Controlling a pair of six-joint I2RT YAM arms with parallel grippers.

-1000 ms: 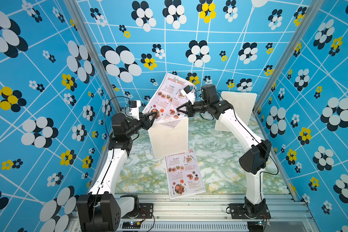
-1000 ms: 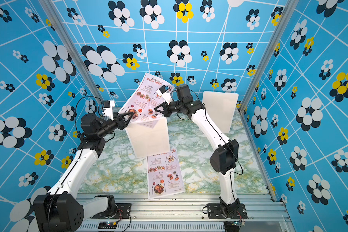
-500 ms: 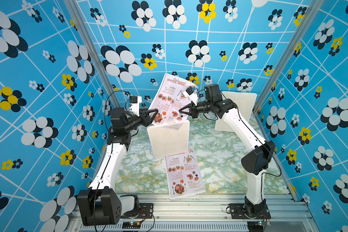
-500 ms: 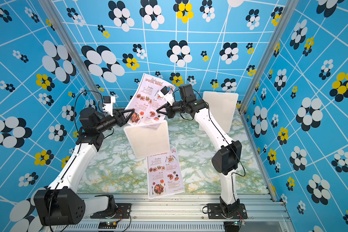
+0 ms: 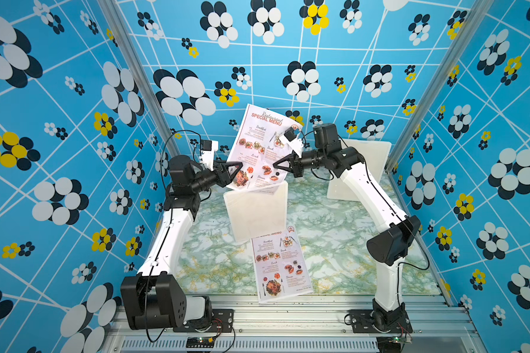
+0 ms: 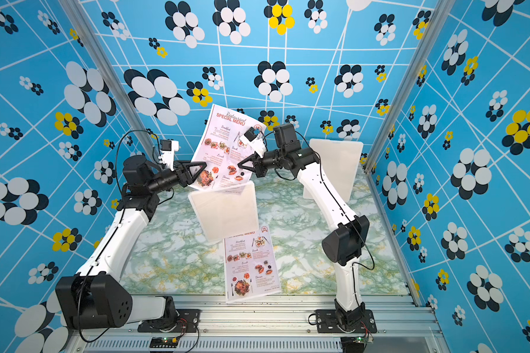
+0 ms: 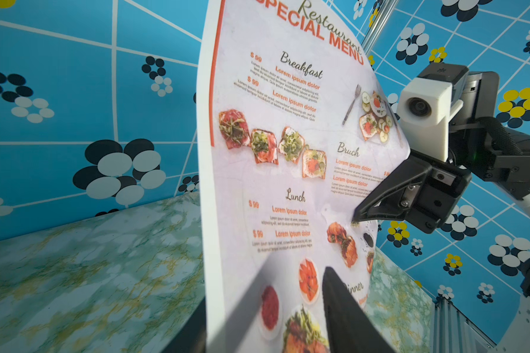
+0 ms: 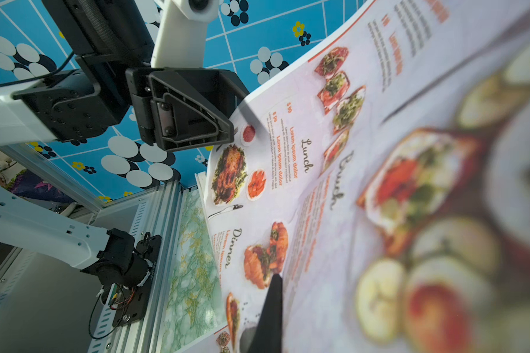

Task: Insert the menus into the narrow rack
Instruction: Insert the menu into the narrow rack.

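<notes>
Menu (image 5: 259, 146) has swung more upright — its bottom edge is now just above the rack (image 5: 257, 211). Right gripper (image 5: 274, 166) pinches it, left gripper (image 5: 238, 171) straddles it, jaws apart — we're nearly lined up.

I see a green-veined marble tabletop (image 5: 334, 244) under both arms. A white rack (image 5: 257, 211) stands on it directly below my left claw (image 5: 237, 173) and right claw (image 5: 276, 166). The flat menu (image 5: 280, 266) lies nearer the arm bases than either claw, its far end at the rack's foot. A white upright board (image 5: 377, 159) stands beyond the right claw.
</notes>
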